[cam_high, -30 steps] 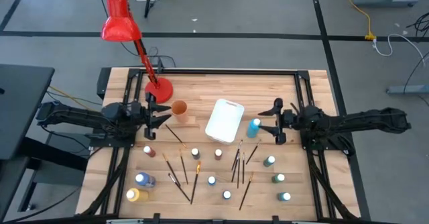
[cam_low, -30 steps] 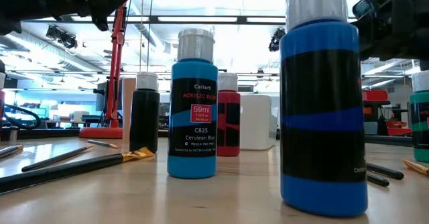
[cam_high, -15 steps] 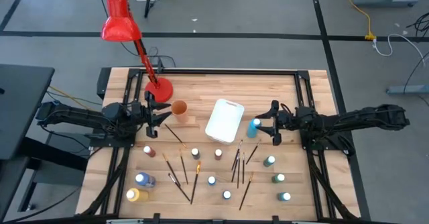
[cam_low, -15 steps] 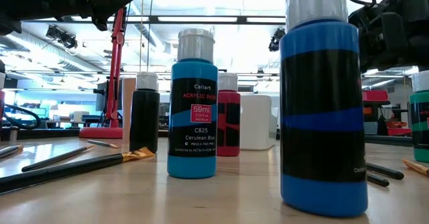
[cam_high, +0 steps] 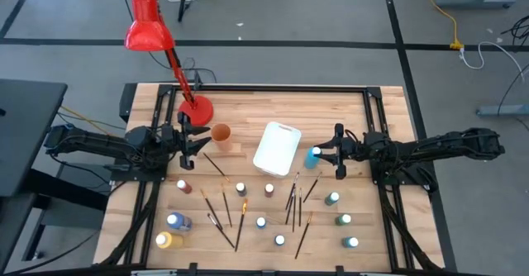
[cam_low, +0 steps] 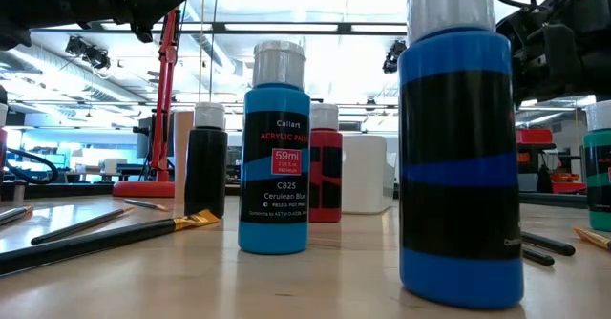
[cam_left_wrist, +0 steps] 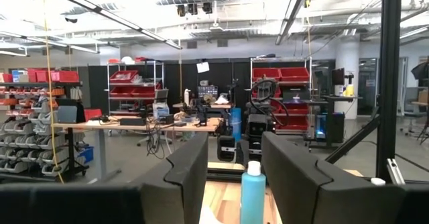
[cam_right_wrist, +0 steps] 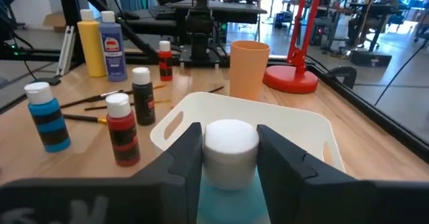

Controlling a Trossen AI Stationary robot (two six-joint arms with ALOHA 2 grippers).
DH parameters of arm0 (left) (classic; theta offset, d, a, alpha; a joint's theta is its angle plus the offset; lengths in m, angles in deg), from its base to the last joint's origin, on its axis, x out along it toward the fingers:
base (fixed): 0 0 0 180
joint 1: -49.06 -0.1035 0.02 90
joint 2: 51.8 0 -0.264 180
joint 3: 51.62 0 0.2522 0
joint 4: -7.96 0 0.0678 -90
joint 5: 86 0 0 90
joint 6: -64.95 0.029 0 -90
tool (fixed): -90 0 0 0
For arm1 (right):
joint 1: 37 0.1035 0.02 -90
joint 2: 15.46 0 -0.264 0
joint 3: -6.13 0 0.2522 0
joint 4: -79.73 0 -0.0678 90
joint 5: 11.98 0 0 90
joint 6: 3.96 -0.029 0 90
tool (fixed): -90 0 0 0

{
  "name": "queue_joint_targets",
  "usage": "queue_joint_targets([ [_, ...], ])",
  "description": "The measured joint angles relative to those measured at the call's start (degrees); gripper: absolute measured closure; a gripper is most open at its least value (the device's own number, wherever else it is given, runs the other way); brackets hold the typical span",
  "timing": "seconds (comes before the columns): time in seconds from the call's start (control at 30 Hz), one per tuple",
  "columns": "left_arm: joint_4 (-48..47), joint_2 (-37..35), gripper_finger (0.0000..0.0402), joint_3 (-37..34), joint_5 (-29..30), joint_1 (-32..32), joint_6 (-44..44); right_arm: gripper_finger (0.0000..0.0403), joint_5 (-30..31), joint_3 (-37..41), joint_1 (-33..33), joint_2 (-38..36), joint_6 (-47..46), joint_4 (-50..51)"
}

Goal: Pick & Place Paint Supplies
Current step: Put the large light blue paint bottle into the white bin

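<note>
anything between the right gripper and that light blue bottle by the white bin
Nothing visible. The right gripper already has a finger on each side of the light blue bottle, around its white cap, with the white bin just beyond it.

A light-blue, white-capped paint bottle (cam_high: 313,157) stands upright just beside the right edge of the white bin (cam_high: 276,149). The other small white-capped bottles stand upright across the front half of the desk (cam_high: 248,102): a red-brown one (cam_high: 183,186), a blue one (cam_high: 176,221) and a yellow one (cam_high: 166,240) at the left, and green ones (cam_high: 332,198) at the right. Thin dark- and wood-handled brushes (cam_high: 227,214) lie flat and scattered among the bottles in the middle, some crossing.
</note>
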Motion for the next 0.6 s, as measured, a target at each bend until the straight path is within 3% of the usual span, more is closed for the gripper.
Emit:
queue_joint_targets([
  [0.2, -0.04, 0.0, 0.0253, 0.01, 0.0, 0.0, 0.0, 0.0283, -0.16, 0.04, -0.01, 0.02, 1.05, -7.01],
  [0.43, -0.15, 0.0, 0.0253, 0.01, 0.0, 0.0, -0.02, 0.029, -6.28, 0.04, 0.0, 0.0, 6.36, -15.89],
  [0.6, -0.07, 0.0, 0.0253, 0.0, 0.31, 0.0, -0.02, 0.0291, -5.19, 0.01, -0.04, 0.0, 9.03, -20.74],
])
